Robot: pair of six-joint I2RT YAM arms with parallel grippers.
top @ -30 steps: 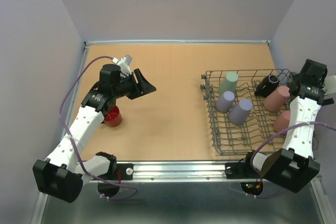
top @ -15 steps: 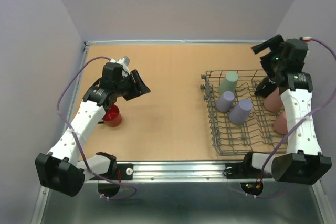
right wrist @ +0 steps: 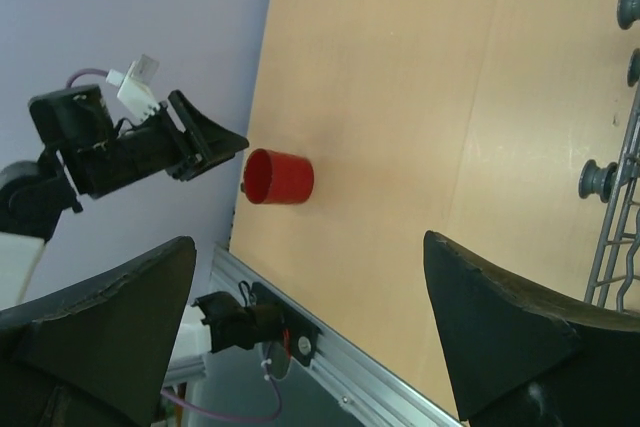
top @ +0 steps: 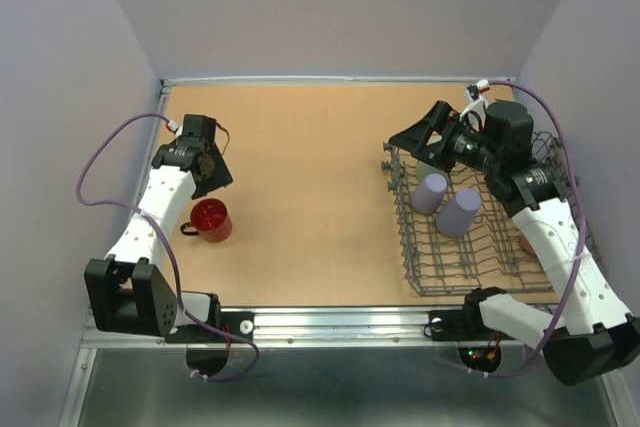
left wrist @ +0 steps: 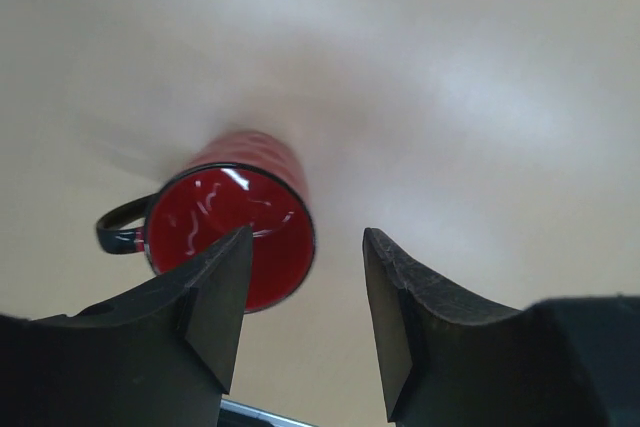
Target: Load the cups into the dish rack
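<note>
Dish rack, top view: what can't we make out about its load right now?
- Top external: the right arm covers the far and right side of the dish rack. Only the lavender cups show clearly, so any cups under the arm cannot be counted.
- Right wrist: the rack is cut off by the right edge, and none of its contents are in frame.
- Left wrist: the red mug is blurred, and its near rim is behind a finger of the left gripper.

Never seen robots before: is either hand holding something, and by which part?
No. The left hand and right hand are both open, holding nothing.
</note>
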